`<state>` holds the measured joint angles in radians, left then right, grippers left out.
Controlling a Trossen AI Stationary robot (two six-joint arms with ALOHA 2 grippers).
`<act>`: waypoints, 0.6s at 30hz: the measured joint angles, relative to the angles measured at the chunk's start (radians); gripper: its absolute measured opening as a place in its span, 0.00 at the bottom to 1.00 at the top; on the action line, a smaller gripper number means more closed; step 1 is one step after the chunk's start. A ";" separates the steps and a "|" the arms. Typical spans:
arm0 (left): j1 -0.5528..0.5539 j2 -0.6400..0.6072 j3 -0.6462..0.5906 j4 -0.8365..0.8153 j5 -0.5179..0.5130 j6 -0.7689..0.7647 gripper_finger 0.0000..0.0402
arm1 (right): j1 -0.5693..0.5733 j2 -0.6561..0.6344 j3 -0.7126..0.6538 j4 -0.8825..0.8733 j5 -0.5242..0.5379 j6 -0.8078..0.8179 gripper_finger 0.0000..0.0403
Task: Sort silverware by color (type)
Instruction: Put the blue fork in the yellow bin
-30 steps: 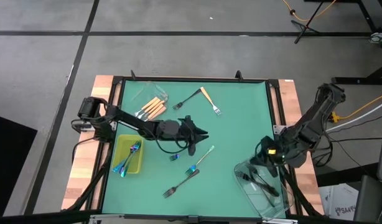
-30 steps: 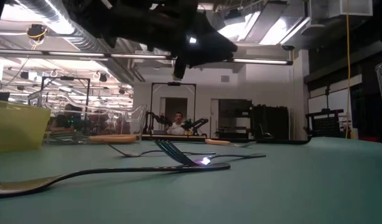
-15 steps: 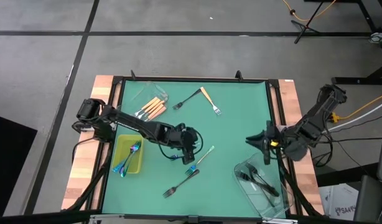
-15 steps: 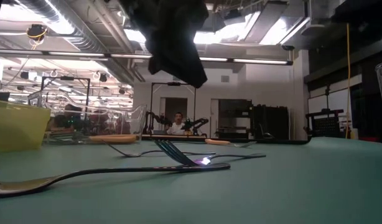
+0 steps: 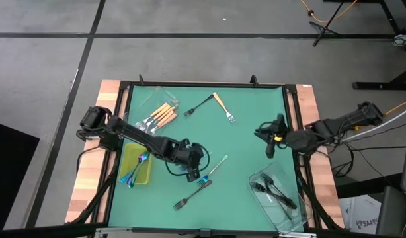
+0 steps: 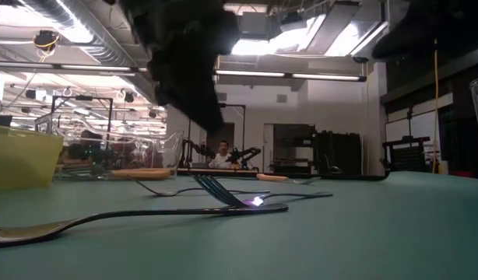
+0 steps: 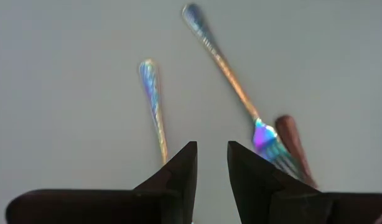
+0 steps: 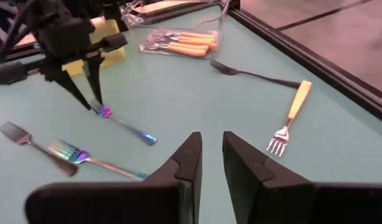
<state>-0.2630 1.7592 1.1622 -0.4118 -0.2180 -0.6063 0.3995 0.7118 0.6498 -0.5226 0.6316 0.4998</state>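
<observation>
- Silverware lies scattered on the green counter (image 5: 249, 119); an iridescent fork (image 5: 188, 168) sits directly under the left end effector (image 5: 192, 173), whose fingers stand slightly parted, gripping nothing.
- Right end effector (image 5: 267, 137) hovers near the counter's right edge, narrowly parted, empty.
- Room beyond: an open workshop lit by ceiling strip lights (image 6: 286, 75).
</observation>
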 joint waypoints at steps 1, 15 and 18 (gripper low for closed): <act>0.000 0.000 -0.012 0.002 0.000 -0.014 0.21 | -0.022 0.000 0.000 0.007 -0.017 -0.016 0.14; 0.000 0.008 -0.127 0.043 -0.009 -0.047 0.21 | -0.226 0.132 0.000 0.013 -0.129 -0.064 0.14; 0.000 0.008 -0.133 0.061 -0.009 -0.047 0.21 | -0.250 0.186 0.000 0.020 -0.128 -0.064 0.14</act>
<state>-0.2626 1.7676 1.0289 -0.3504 -0.2271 -0.6531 0.1497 0.8974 0.6498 -0.5028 0.5032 0.4355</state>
